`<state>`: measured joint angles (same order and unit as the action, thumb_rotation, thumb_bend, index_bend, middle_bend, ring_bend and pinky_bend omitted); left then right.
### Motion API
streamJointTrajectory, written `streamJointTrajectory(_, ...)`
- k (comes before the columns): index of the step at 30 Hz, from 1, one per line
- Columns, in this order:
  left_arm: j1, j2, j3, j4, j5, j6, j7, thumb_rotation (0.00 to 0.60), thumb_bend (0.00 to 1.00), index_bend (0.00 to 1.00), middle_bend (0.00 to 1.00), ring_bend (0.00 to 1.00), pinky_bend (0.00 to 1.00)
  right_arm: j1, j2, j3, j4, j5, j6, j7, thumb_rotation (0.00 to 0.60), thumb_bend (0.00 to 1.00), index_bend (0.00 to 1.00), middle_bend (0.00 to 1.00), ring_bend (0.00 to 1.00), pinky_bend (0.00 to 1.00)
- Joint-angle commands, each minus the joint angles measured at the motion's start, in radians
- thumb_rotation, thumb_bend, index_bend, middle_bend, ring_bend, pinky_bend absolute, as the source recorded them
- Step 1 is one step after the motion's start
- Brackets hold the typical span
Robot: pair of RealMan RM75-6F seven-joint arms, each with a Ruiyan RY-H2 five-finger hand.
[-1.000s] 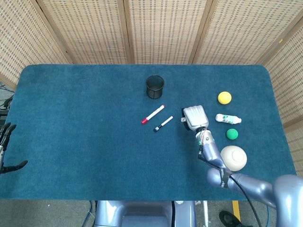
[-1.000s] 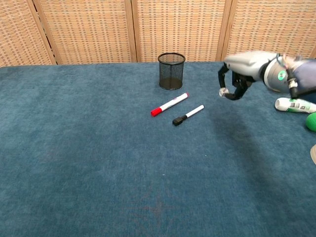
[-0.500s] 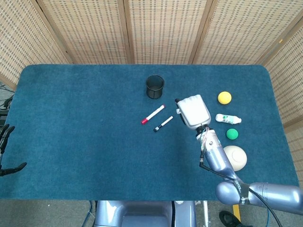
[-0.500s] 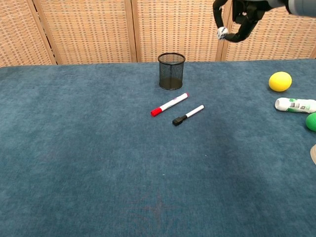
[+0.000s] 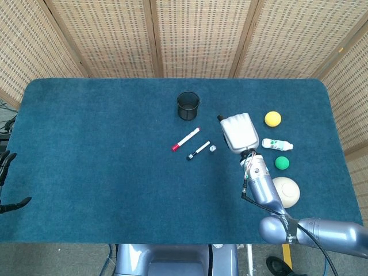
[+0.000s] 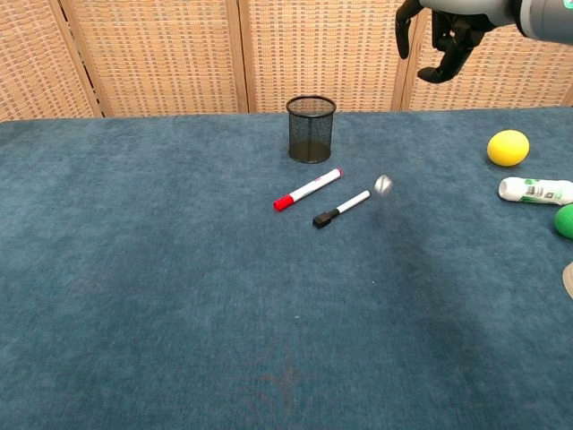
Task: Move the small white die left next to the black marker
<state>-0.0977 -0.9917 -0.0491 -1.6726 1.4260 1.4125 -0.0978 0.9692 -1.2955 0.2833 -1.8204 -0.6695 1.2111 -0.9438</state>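
Note:
The small white die [image 5: 213,148] shows as a blurred white spot [image 6: 383,184] just right of the black marker's white end, free of any hand. The black marker [image 5: 198,150] lies slanted on the blue table, cap toward the front left [image 6: 341,208]. My right hand [image 5: 238,131] hangs high above the table, right of the die, holding nothing; its fingers [image 6: 443,36] are curved and apart. Only the dark fingers of my left hand [image 5: 6,164] show at the far left edge, spread and holding nothing.
A red-capped marker [image 5: 185,139] lies parallel, just left of the black one. A black mesh cup [image 5: 188,106] stands behind them. At the right lie a yellow ball [image 5: 272,118], a white bottle [image 5: 277,144], a green ball [image 5: 281,163] and a white round object [image 5: 286,191].
My right hand carried the die up and leftward, then let it go. The die has dropped to beside the black marker's right end, and the hand has drawn back slightly right.

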Motion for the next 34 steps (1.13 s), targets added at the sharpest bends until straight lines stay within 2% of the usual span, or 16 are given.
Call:
streamJointTrajectory(1,0.001,-0.001,0.001,0.000,0.000,0.001,0.002,0.600,0.00,0.00,0.00,0.00,0.00,-0.006,0.002,-0.007,0.001,-0.006,0.000,0.018,0.600,0.44,0.36,0.94,1.00,1.00)
streamJointTrajectory(7,0.002,-0.001,0.001,0.001,0.001,0.003,0.000,0.600,0.00,0.00,0.00,0.00,0.00,-0.050,0.038,-0.023,-0.023,-0.056,0.005,0.103,0.600,0.44,0.36,0.93,1.00,1.00)
streamJointTrajectory(10,0.002,-0.001,0.003,0.004,0.002,0.000,-0.003,0.600,0.00,0.00,0.00,0.00,0.00,-0.114,0.075,-0.065,-0.019,-0.186,0.028,0.199,0.600,0.43,0.36,0.87,0.98,1.00)
streamJointTrajectory(13,0.002,-0.001,0.004,0.004,0.002,-0.002,-0.005,0.600,0.00,0.00,0.00,0.00,0.00,-0.188,0.110,-0.118,0.019,-0.348,0.063,0.325,0.600,0.31,0.36,0.75,0.86,0.99)
streamJointTrajectory(14,0.003,0.000,0.004,0.003,0.002,-0.002,-0.006,0.600,0.00,0.00,0.00,0.00,0.00,-0.218,0.122,-0.135,0.041,-0.402,0.085,0.374,0.600,0.21,0.36,0.66,0.76,0.91)
streamJointTrajectory(16,0.005,0.001,0.005,-0.001,0.005,0.003,-0.007,0.600,0.00,0.00,0.00,0.00,0.00,-0.291,0.135,-0.173,0.108,-0.523,0.164,0.493,0.600,0.11,0.33,0.50,0.56,0.67)
streamJointTrajectory(17,0.006,0.001,0.005,-0.002,0.008,0.006,-0.006,0.600,0.00,0.00,0.00,0.00,0.00,-0.321,0.134,-0.189,0.144,-0.573,0.197,0.555,0.600,0.05,0.30,0.37,0.39,0.48)
streamJointTrajectory(18,0.008,-0.001,0.006,-0.002,0.010,0.011,-0.004,0.600,0.00,0.00,0.00,0.00,0.00,-0.360,0.131,-0.209,0.185,-0.619,0.233,0.628,0.600,0.02,0.25,0.26,0.25,0.34)
streamJointTrajectory(21,0.013,-0.010,0.004,0.003,0.018,0.029,0.001,0.600,0.00,0.00,0.00,0.00,0.00,-0.443,0.120,-0.244,0.256,-0.690,0.314,0.762,0.600,0.00,0.16,0.08,0.04,0.20)
streamJointTrajectory(24,0.022,-0.023,0.001,0.007,0.022,0.053,0.006,0.600,0.00,0.00,0.00,0.00,0.00,-0.524,0.098,-0.272,0.328,-0.737,0.395,0.845,0.600,0.00,0.10,0.00,0.00,0.13)
streamJointTrajectory(28,0.027,-0.021,0.006,-0.008,0.022,0.056,0.017,0.600,0.00,0.00,0.00,0.00,0.00,-0.619,0.067,-0.317,0.379,-0.791,0.465,0.977,0.600,0.00,0.08,0.00,0.00,0.11)
streamJointTrajectory(30,0.026,-0.023,0.013,-0.009,0.035,0.052,0.033,0.600,0.00,0.00,0.00,0.00,0.00,-0.665,0.040,-0.326,0.384,-0.796,0.498,0.988,0.600,0.00,0.05,0.00,0.00,0.11)
streamJointTrajectory(34,0.026,-0.032,0.018,-0.001,0.050,0.057,0.052,0.600,0.00,0.00,0.00,0.00,0.00,-0.693,0.036,-0.324,0.377,-0.808,0.501,0.965,0.600,0.00,0.02,0.00,0.00,0.06)
